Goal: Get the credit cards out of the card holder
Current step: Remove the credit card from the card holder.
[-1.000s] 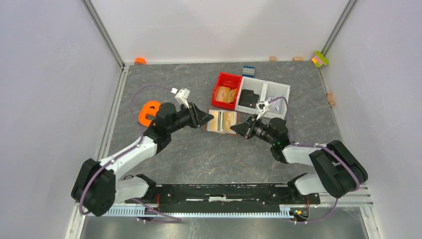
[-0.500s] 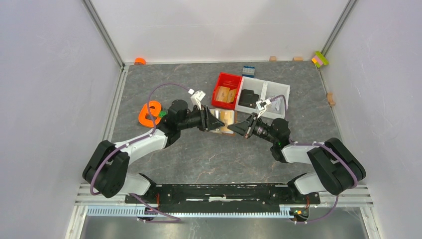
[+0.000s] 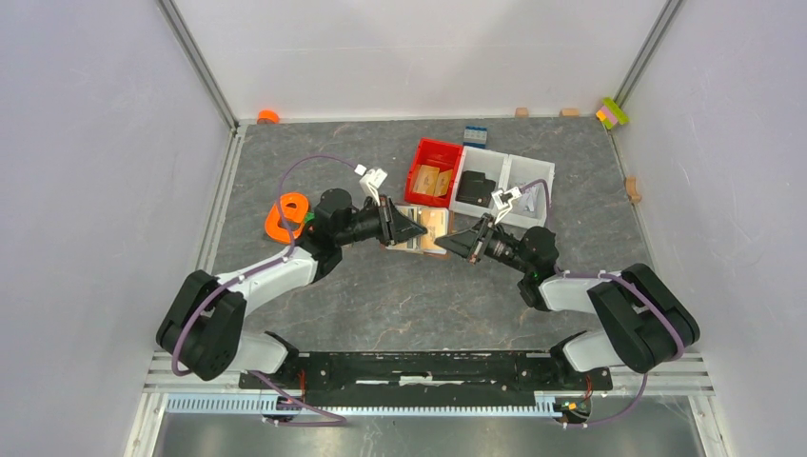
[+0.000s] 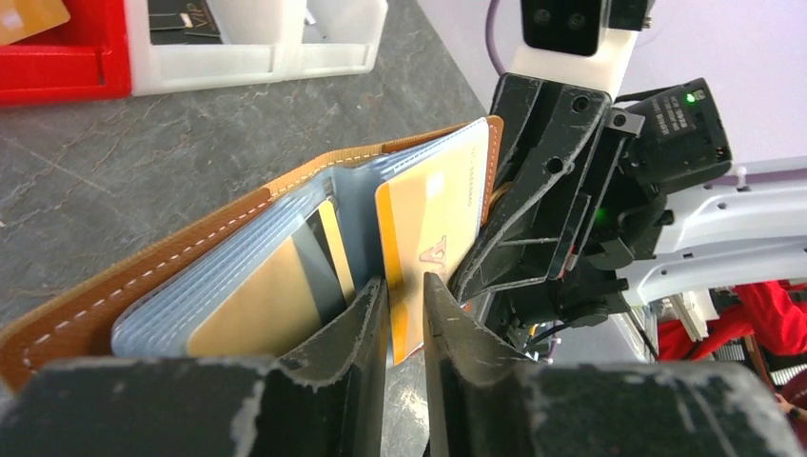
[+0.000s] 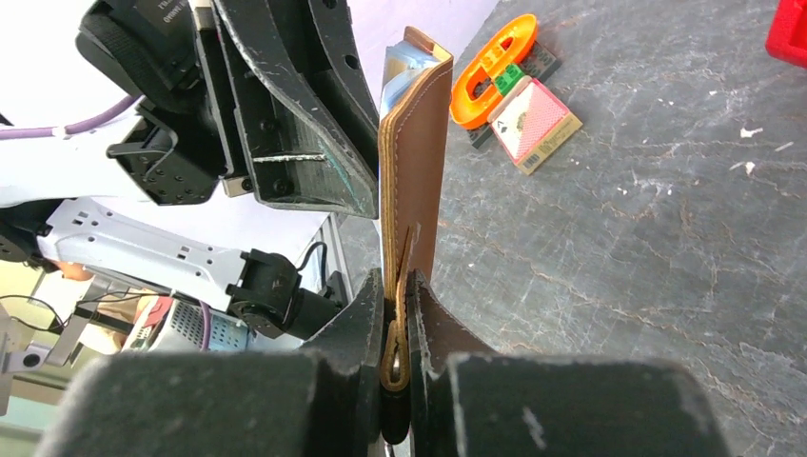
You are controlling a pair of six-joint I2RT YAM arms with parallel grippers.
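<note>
**Card extraction, grasp phase.** The right gripper [image 5: 397, 278] is clamped tight on the strap edge of the small brown leather card holder [image 5: 419, 143]. It holds the holder open at mid-table, near the red plastic bin [image 3: 440, 143]. The left gripper [image 4: 404, 286], beside the holder a second ago, has moved in. Its narrowed jaws straddle the orange-tan credit card [image 4: 433, 219], though whether they grip it cannot be told. Extraction appears imminent, and another tan card [image 4: 252, 309] remains sleeved.

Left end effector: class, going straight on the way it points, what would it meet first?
The orange-tan rectangular credit card standing out of the brown leather card holder, between the fingers of the left end effector; the right end effector seems close behind.
</note>
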